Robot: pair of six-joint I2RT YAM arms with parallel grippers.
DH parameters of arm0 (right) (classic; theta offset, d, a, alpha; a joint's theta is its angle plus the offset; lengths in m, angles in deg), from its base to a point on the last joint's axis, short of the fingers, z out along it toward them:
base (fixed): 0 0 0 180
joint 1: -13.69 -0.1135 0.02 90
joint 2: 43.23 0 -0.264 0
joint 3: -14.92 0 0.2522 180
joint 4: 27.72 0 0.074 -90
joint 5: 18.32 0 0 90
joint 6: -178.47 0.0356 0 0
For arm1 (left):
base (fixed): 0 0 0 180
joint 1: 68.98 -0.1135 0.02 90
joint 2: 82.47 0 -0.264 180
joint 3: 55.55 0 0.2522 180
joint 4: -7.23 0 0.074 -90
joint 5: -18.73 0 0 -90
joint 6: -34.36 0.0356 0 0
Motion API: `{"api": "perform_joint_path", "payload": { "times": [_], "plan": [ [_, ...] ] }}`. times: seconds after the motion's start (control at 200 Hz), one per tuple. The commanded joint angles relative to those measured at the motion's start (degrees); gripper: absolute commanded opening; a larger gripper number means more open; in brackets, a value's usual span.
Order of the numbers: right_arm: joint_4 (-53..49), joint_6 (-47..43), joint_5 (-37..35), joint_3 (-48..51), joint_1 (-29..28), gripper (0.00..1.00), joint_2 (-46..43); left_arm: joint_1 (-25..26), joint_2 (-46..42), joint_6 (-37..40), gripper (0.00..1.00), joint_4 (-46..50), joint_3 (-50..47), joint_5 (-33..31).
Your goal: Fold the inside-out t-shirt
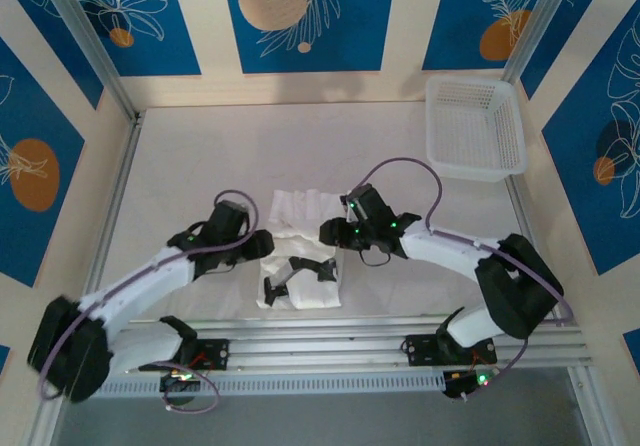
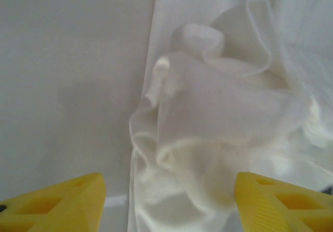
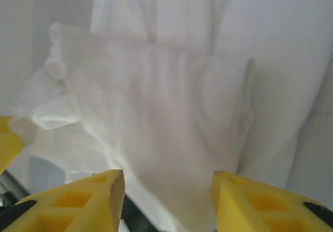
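On the worktop the t-shirt lies bunched, thin, limp and light; left claw and right claw stand open over it; best pinched at a folded edge.

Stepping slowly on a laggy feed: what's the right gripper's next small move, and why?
Probably close the right gripper on the t-shirt: its open fingers straddle a raised fold of the white cloth, so a pinch looks ready.
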State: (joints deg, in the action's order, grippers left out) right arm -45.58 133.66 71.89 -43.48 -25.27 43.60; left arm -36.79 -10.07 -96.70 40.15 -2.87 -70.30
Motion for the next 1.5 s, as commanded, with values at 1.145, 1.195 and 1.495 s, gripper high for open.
{"api": "perform_joint_path", "payload": {
  "times": [1.145, 1.195, 1.495],
  "plan": [
    [5.6, 2.4, 10.4, -4.2, 21.6, 0.38, 1.2, -7.2, 31.7, 4.5, 0.37, -12.8, 31.8, 7.7],
    [4.2, 0.8, 9.6, -2.7, 21.0, 0.41, -1.7, -7.6, 29.2, 5.5, 0.45, -12.4, 31.4, 8.4],
    [10.8, 4.1, 1.6, 9.7, 4.8, 0.06, -6.6, -7.4, 13.8, 9.4, 0.02, -8.7, 18.8, 9.6]
  ]
}}
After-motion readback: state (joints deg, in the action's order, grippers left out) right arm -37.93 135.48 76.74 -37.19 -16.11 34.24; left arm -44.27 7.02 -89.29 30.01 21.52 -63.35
